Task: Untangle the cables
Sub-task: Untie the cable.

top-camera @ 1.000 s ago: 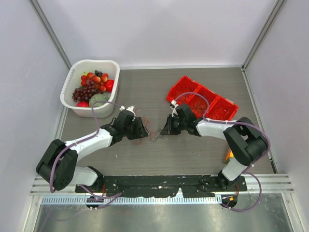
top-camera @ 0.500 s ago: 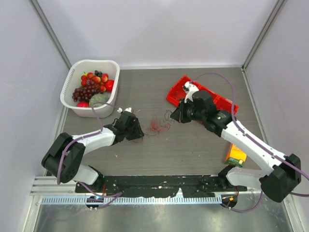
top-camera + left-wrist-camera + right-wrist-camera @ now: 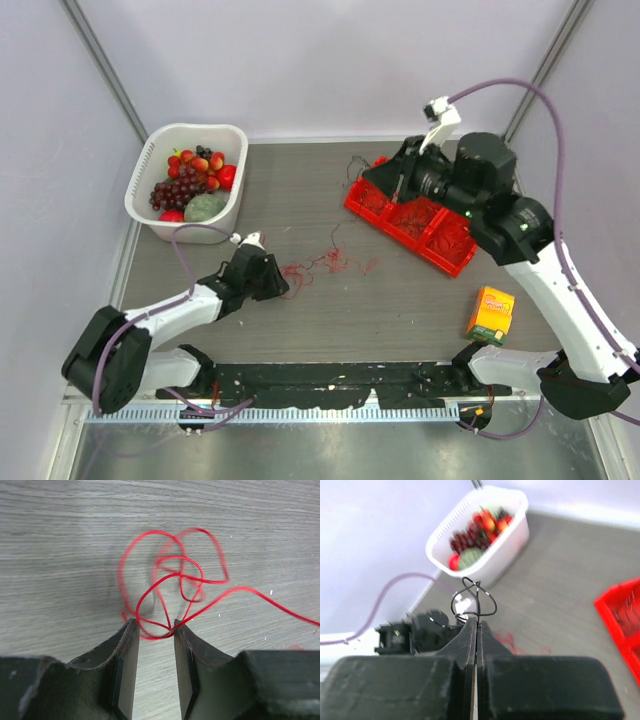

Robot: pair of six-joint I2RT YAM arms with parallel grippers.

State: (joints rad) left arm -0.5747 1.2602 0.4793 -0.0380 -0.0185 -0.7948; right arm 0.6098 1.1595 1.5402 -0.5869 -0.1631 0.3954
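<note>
From above: red wires (image 3: 325, 263) strewn loose on the desk (image 3: 350, 322), open room all round; left tool (image 3: 280, 285) low at their near-left end; right tool (image 3: 372, 175) high over the far corner of the red tray (image 3: 350, 203), a dark wire (image 3: 353, 165) dangling at its tip, too thin to trace. Basket (image 3: 200, 127) far left, orange box (image 3: 492, 313) near right, both well apart. Left wrist: tool apart, one red strand crossing the gap at the tips, another cut off at the right edge. Right wrist: tool clamped together on the dark wire's loop, desk beneath blurred.
</note>
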